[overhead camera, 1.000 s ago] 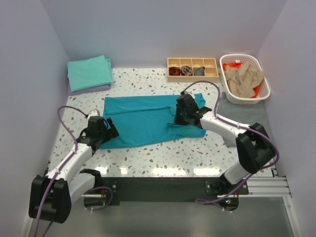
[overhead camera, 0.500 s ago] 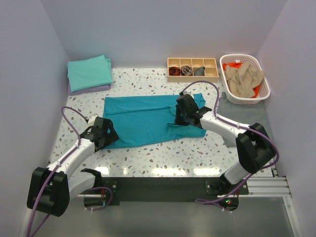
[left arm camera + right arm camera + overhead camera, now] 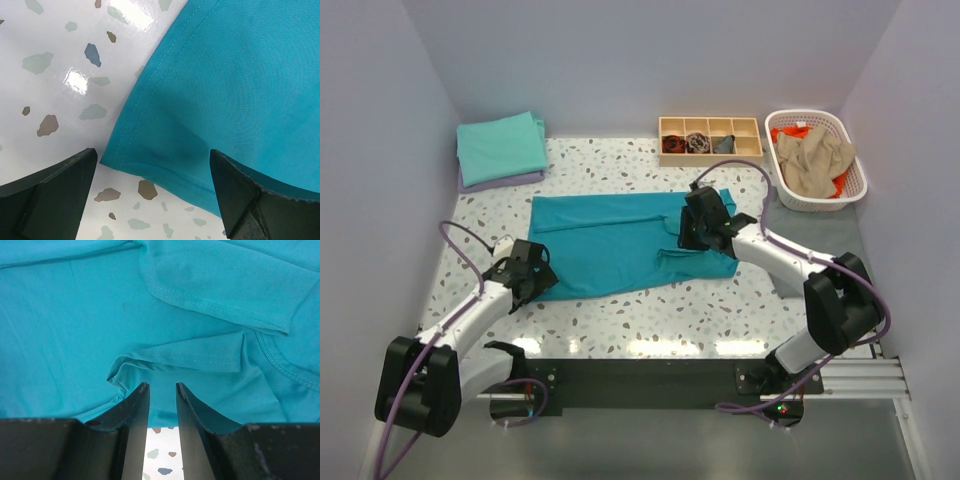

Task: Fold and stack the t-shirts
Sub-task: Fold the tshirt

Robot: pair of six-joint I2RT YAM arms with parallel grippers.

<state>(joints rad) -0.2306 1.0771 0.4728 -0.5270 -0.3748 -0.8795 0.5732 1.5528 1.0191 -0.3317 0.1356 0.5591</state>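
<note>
Teal t-shirt [image 3: 610, 245] lies lengthwise left-right, collar probably rightward.

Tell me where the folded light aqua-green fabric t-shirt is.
Top external view: the folded light aqua-green fabric t-shirt lies in the far left corner, atop a folded lavender shirt, beyond the spread deep teal t-shirt.

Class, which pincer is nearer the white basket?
Right. The right pincer sits over the teal shirt toward the white basket; the left pincer is at the shirt's opposite corner.
</note>
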